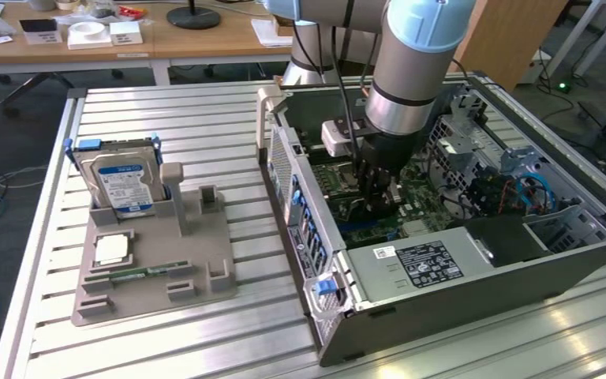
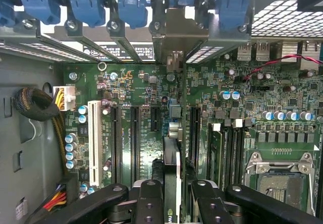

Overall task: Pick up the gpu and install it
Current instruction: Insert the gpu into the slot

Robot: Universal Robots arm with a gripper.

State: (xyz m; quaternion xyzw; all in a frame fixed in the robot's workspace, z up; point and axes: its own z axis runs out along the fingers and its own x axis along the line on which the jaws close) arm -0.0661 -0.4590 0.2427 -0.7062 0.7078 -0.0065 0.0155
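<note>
The gripper (image 2: 171, 196) reached down inside the open computer case (image 1: 555, 272), its fingers (image 2: 149, 201) clamped on the card (image 2: 171, 158), held edge-on over the motherboard (image 2: 141, 103).

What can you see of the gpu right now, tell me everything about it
The gpu stands on edge between the gripper fingers, seen edge-on from the wrist as a thin dark card with a pale strip. Its silver metal bracket rises to the case's rear slot openings, under the blue clips. It sits over the green motherboard, among the black slots. Whether it is fully seated is unclear.
</note>
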